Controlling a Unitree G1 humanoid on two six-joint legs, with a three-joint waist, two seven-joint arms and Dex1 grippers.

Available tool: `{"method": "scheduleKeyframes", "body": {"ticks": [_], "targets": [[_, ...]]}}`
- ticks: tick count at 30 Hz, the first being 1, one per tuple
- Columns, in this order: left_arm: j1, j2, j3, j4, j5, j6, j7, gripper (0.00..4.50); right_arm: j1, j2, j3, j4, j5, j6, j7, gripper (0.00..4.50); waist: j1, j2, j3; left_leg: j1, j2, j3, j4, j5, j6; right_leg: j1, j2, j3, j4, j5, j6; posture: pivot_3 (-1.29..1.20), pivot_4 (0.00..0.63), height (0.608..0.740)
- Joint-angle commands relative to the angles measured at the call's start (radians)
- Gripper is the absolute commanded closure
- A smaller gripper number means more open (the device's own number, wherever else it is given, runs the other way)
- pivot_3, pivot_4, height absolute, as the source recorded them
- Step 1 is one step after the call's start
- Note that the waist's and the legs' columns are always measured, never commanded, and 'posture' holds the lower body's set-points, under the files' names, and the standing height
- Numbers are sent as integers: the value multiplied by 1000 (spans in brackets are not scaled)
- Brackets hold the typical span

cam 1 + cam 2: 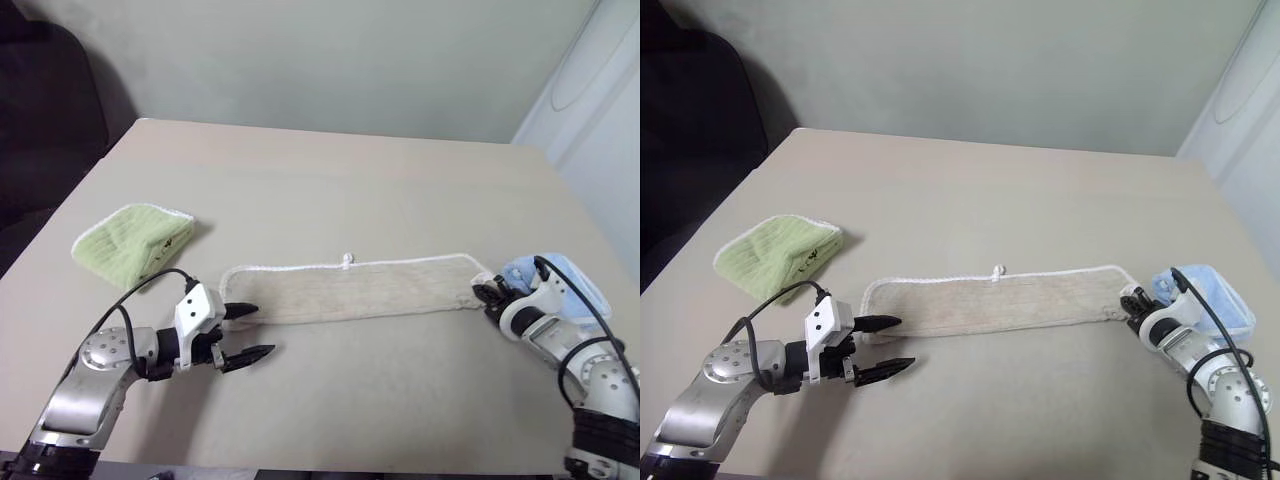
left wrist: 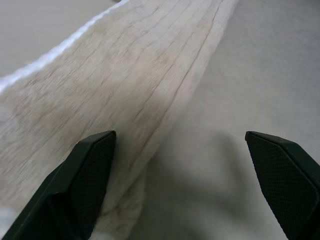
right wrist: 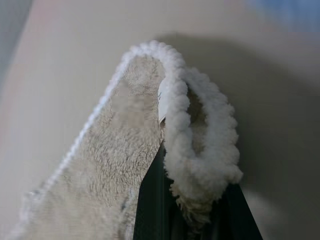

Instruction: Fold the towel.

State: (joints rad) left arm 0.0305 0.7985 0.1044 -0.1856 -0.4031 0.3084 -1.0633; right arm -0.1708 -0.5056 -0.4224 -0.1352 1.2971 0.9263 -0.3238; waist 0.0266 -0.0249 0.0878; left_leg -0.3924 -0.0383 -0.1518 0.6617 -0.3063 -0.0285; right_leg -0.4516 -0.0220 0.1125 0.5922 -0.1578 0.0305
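We note the towel lies mid-table, long axis left to right. Right claw is clenched on its right end. Left claw is released, straddling the near-left corner, so it is the nearer arm for that end.

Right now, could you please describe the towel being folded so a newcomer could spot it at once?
On the table, look across the middle, where a long strip lies flat between the two grippers. That is the towel: beige and white-edged, unlike the green cloth and the blue cloth.
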Motion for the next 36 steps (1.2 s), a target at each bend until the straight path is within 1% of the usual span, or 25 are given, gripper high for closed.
{"method": "scheduleKeyframes", "body": {"ticks": [1,3,7,9,11,16,20,23,26,31,34,36], "targets": [[8,-1,4,-24,-6,-11,-6,0,-40,-115,69,-113,-128,0,147,4475,-1,1,-1,0,0,0,-1,0,0,0,0,0,0,0,0,0,150,740],[8,-3,0,-27,-5,-11,-7,0,-59,-175,122,-146,-194,-1,226,4475,-2,1,-1,1,1,0,-2,0,-1,0,1,-1,1,0,0,0,150,740],[8,-12,-12,-32,-3,-11,-4,0,-107,-302,282,-239,-334,9,400,4475,-4,1,-1,1,1,0,-2,0,-1,0,1,-1,0,0,0,0,150,740],[9,-17,-17,-38,-4,-10,-2,0,-132,-346,364,-280,-412,-3,478,4475,-5,1,-1,2,1,0,-1,0,-1,0,1,-1,0,0,0,0,150,740],[12,-23,-21,-44,-2,-9,1,0,-162,-363,427,-309,-466,-9,537,4475,-4,1,-1,2,1,0,-1,0,-1,0,1,-1,0,0,0,0,150,740],[10,-33,-32,-45,0,-9,6,0,-263,-338,594,-360,-572,-6,668,4475,-5,1,-1,2,1,1,0,1,-1,1,1,0,0,0,0,0,150,740],[0,-39,-40,-39,1,-10,8,0,-330,-254,716,-337,-659,3,708,4475,-6,1,-1,3,1,0,0,2,-1,1,1,-1,0,0,0,0,150,740],[-1,-42,-44,-39,2,-11,10,0,-352,-197,782,-289,-729,-2,731,4475,-4,1,-1,3,1,0,0,3,-1,1,1,-1,0,1,0,0,150,740],[6,-44,-42,-44,2,-12,11,0,-346,-164,816,-246,-788,-18,755,4475,-2,1,-1,3,1,0,1,3,0,1,1,-1,0,1,-1,0,150,740],[20,-42,-34,-49,-1,-14,15,0,-325,-130,795,-225,-825,-7,781,4475,-2,0,-1,3,1,0,1,3,-1,1,1,-1,0,2,-3,0,150,740],[24,-40,-32,-51,-3,-14,16,0,-307,-101,758,-224,-809,3,794,3855,-2,0,-1,4,1,0,0,3,-1,1,1,-1,0,2,-3,0,150,740],[24,-39,-33,-52,-3,-13,15,0,-299,-89,741,-234,-797,9,808,3218,-2,0,-1,4,1,0,0,3,-1,1,1,-1,0,2,-3,0,150,740]]}}
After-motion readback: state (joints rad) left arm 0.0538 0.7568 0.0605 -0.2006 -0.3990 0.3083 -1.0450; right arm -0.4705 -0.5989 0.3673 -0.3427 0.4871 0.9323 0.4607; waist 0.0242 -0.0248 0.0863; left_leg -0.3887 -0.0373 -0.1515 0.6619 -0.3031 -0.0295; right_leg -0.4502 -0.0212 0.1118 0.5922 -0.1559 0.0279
